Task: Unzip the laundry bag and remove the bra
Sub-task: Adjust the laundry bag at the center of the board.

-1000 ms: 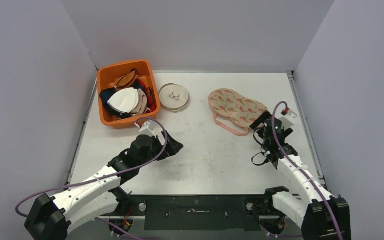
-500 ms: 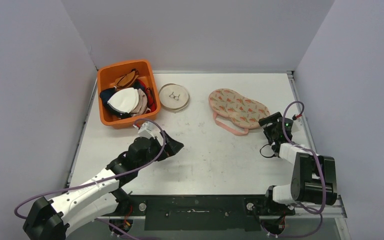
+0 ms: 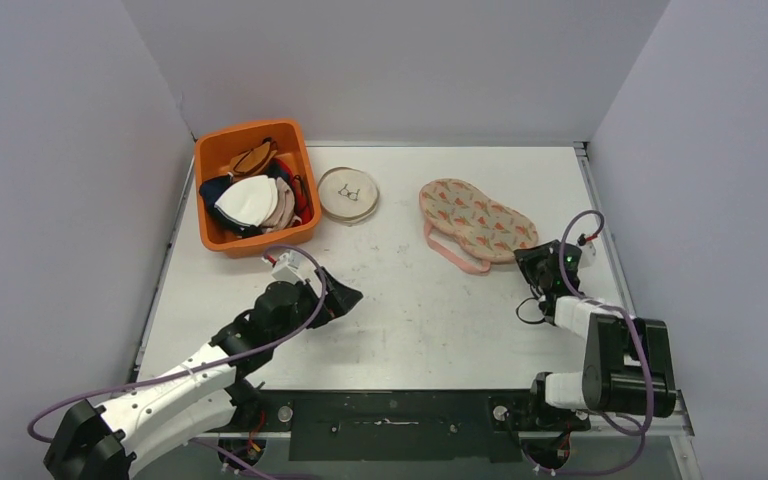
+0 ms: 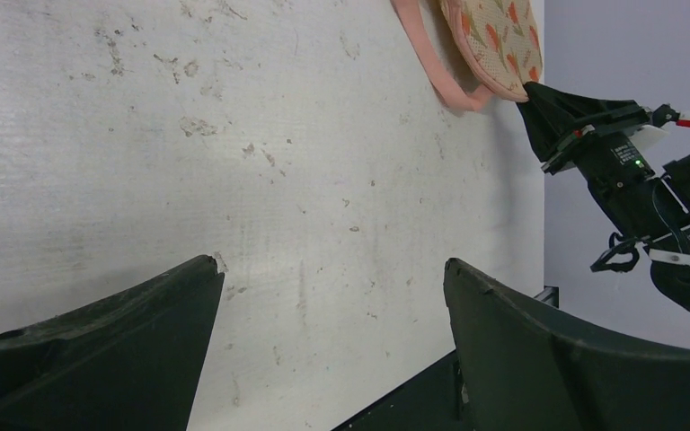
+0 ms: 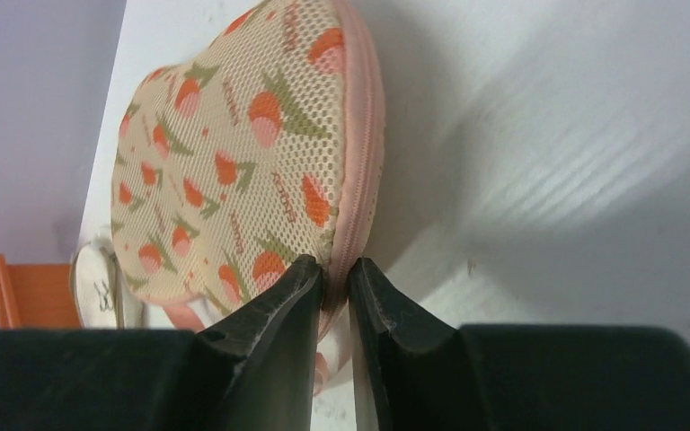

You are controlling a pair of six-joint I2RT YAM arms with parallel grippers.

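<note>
Bag (image 3: 477, 223) is lying flat on the far right of the table (image 3: 410, 300), with its pink strap (image 3: 455, 257) trailing off the near side. The zip (image 5: 364, 162) is running closed along the edge wherever it is showing. No bra is showing outside the bag, so it is judged to be sitting inside.

Right gripper (image 5: 334, 269) is working at the bag's near right end, low to the table. Its fingers (image 5: 269, 314) are clamping together on the pink zip seam, leaving only a thin gap where the edge is passing between them. That end is presumably where the pull is sitting, which would explain the approach. Whether the pull itself is being caught, rather than seam fabric alone, cannot be told from the wrist view.

Left gripper (image 4: 331, 263) is hanging over bare table left of centre, jaws spread wide and gripping nothing. It is facing across toward the bag, and is judged to be waiting to pin the fabric while the zip is being drawn.

Bin (image 3: 203, 190) at the far left is holding a heap of garments, likely the drop point. A round fabric pouch is sitting just right of it, well apart from the bag.

Unzipping is judged to be only starting.
</note>
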